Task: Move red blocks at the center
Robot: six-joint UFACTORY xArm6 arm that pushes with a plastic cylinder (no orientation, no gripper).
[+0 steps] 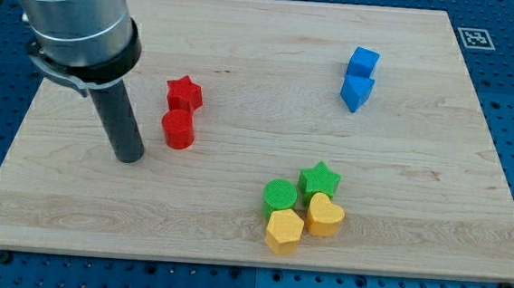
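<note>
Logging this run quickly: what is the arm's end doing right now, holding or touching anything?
My tip: a bare rod, holds nothing; it rests on the board at the view's left of the red cylinder, apart from it.

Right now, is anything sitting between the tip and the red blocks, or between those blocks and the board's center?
Nothing visible. My tip stands just to the view's left of the red cylinder, with bare wood between them; the red star sits just above the cylinder. The board toward the center, on the view's right, shows no blocks.

wooden board [234, 206], red [179, 129], blue [359, 78], green [299, 187], yellow blocks [304, 222]
</note>
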